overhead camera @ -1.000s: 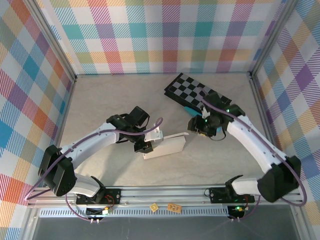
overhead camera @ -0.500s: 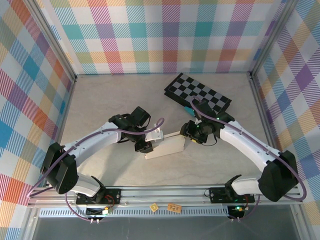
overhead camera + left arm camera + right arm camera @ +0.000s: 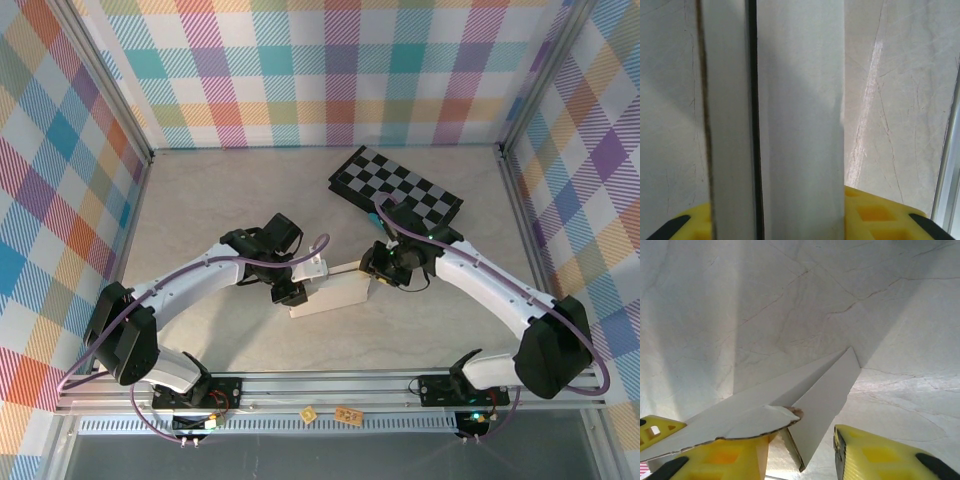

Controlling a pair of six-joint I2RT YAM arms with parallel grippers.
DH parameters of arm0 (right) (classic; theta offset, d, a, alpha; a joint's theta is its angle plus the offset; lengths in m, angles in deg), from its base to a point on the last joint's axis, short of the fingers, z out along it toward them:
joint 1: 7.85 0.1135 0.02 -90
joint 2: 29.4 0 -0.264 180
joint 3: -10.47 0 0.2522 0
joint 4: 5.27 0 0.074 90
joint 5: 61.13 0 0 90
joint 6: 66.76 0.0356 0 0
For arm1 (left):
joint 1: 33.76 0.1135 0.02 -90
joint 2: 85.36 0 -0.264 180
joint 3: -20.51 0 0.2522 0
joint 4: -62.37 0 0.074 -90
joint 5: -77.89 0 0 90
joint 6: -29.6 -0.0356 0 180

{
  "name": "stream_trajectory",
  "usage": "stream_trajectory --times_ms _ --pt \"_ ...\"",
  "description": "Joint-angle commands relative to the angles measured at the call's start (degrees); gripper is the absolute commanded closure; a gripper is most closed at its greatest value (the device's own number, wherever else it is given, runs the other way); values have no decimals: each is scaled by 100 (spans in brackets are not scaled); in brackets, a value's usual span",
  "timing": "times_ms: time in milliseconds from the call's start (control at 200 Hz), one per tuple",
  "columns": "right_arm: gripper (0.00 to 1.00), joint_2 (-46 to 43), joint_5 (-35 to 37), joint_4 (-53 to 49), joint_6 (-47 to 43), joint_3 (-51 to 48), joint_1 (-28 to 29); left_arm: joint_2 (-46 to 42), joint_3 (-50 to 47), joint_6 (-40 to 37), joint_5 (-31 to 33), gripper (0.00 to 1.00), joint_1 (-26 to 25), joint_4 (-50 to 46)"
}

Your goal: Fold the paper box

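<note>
Tan tags, two small ones, sit nearest of all, well short of the paper box, w/ the aluminium rail just behind them. Next up, the box itself: white, lying mid-table, long side running L-R, slightly angled. L gripper is right at the box's left end. On its wrist cam, white panels stand upright btwn the yellow fingers, one finger each side; can't tell if they pinch or just straddle. R gripper is at the box's far-right corner, fingers spread w/ a clear gap. The box corner pokes into that gap, and a flap w/ a ragged brown edge lies over one finger. Beyond the box, to its far right, the checkered board lies flat, apart from it.
</note>
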Motion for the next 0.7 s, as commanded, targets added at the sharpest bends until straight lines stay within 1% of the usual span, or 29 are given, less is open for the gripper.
stream_trajectory --times_ms 0,65,185,245,325,375,440,540,620,695 --pt "57 -369 400 -337 -683 346 35 64 31 -54 27 67 37 16" --pt "58 -519 441 -291 -1402 569 -75 50 19 -101 80 68 37 7" --pt "57 -584 116 -247 -2854 795 -535 77 44 -205 169 68 37 -28" --pt "57 -595 -350 -86 -3595 714 -798 120 70 -264 178 69 37 -51" --pt "61 -590 -952 -22 -4366 700 -1111 191 122 -325 192 69 37 -80" --pt "61 -495 -1240 -178 -4834 829 -1240 215 141 -352 212 69 37 -90" --pt "62 -281 -1483 -562 -5468 1066 -1261 224 141 -424 216 69 46 -111" --pt "63 53 -1628 -1043 -6179 1343 -1253 236 137 -544 217 69 79 -159" --pt "63 82 -1582 -1011 -6358 1315 -1253 250 124 -614 227 69 105 -179" --pt "63 140 -1874 -1090 -6677 1276 -1237 252 134 -647 180 68 142 -195"
